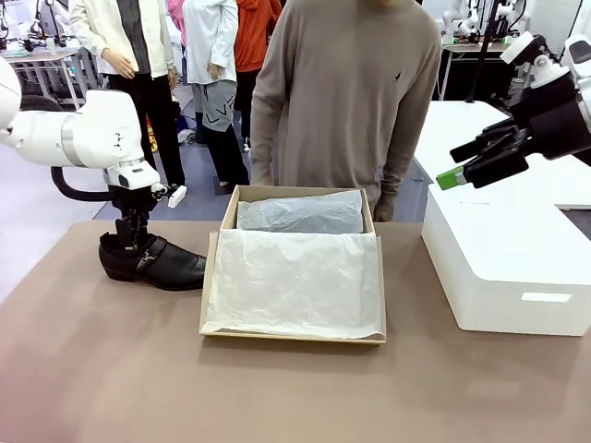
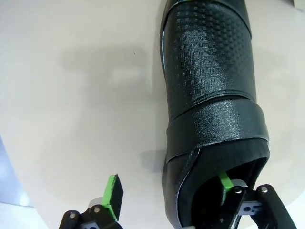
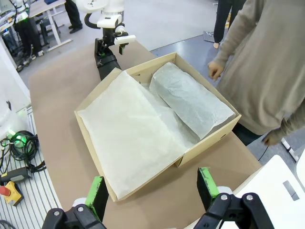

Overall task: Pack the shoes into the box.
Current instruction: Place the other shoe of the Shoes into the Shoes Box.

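One glossy black shoe (image 1: 171, 266) stands on the table left of the box (image 1: 214, 277), toe pointing right. My left gripper (image 1: 137, 242) comes down on its heel end. In the left wrist view the left gripper (image 2: 168, 182) is open and straddles the side wall of the shoe (image 2: 209, 95), one green pad inside the opening, the other outside. The cardboard box (image 3: 209, 138) lies open, lined with white tissue paper (image 1: 295, 281), with a tissue-wrapped bundle (image 1: 300, 215) along its far side. My right gripper (image 1: 457, 164) hangs open and empty high at the right; the right wrist view frames the box's near corner between its fingers.
A big white block (image 1: 499, 268) sits on the table right of the box, under my right gripper. A person (image 1: 346, 92) stands at the far edge behind the box, one hand (image 3: 215, 70) near its far corner. Bare brown tabletop lies in front of the box.
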Available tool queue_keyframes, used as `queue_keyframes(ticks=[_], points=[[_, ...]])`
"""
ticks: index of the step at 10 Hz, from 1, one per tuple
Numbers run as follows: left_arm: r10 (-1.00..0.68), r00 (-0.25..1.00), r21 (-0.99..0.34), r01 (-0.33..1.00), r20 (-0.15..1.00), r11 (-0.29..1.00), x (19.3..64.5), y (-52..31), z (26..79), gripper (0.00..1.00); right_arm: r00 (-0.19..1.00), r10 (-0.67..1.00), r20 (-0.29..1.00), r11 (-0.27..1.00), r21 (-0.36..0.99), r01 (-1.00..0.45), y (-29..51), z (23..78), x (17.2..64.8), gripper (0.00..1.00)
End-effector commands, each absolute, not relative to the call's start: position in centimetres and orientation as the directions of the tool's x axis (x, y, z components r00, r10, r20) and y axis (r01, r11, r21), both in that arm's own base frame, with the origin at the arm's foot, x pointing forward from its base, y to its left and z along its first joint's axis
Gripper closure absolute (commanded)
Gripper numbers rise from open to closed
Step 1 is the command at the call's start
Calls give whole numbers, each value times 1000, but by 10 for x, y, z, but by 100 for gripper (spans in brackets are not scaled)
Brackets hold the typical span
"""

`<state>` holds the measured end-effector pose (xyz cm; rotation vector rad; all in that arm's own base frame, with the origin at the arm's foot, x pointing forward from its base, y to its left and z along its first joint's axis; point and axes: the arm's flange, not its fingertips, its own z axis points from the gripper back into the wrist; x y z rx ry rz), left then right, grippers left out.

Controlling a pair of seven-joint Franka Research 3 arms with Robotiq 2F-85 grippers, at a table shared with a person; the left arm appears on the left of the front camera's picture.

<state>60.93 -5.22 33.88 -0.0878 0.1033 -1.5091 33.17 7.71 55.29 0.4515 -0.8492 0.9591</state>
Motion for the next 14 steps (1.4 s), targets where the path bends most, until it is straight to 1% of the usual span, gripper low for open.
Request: queue_keyframes(ticks=[1, 4, 5, 11, 12, 14], points=[[-999, 42, -115, 993, 34, 38, 607, -48, 339, 30, 282, 520, 806, 507, -25, -862, 77, 553, 334, 0], [-999, 45, -114, 993, 28, 42, 606, -46, 343, 88, 282, 520, 806, 507, -25, -862, 77, 553, 334, 0], [-999, 43, -112, 993, 24, 40, 605, -46, 344, 100, 282, 520, 806, 507, -25, -862, 77, 553, 334, 0], [-999, 40, -88, 995, -7, 40, 601, -46, 352, 100, 282, 520, 806, 507, -25, -862, 77, 553, 334, 0], [-999, 50, -78, 996, 14, 49, 600, -43, 357, 100, 282, 520, 806, 507, -25, -862, 77, 553, 334, 0], [-991, 131, -66, 989, 35, 129, 599, -34, 388, 100, 282, 520, 806, 507, -25, -862, 77, 553, 334, 0]])
